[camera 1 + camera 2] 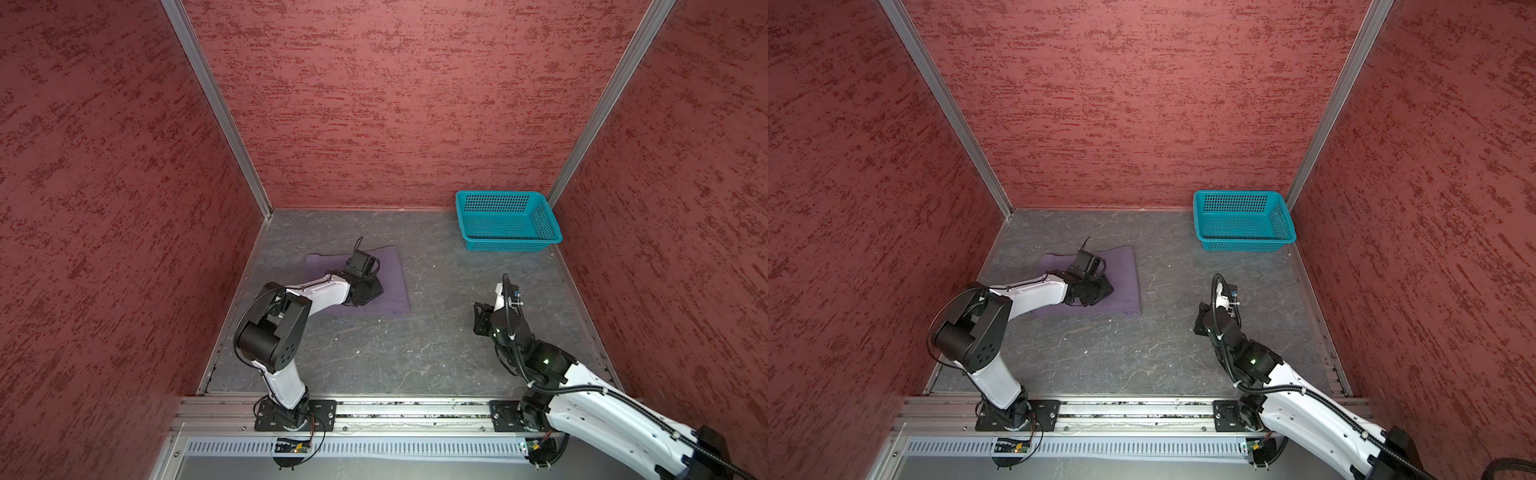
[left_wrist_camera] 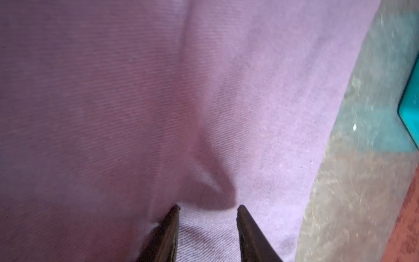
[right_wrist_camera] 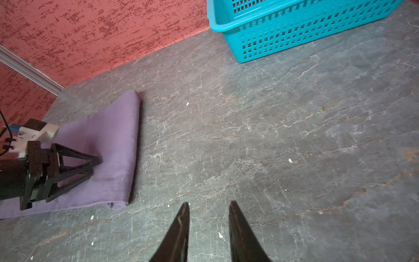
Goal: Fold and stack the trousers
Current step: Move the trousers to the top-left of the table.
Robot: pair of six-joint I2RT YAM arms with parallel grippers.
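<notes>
Left wrist view: left jaws stand partly apart, tips pressed onto the folded trousers (image 2: 113, 90), probably to flatten the fold. Trousers lie near the bench (image 1: 415, 353) left edge. Right jaws hover narrow and empty, apart from the cloth and the basket (image 1: 511, 245).

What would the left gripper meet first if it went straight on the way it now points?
The trousers. The left gripper, jaws apart, points down at the folded cloth, and its tips seem to touch it, though depth is unclear.

Both top views overhead, left wrist close over trousers (image 2: 158, 90), right farther
</notes>
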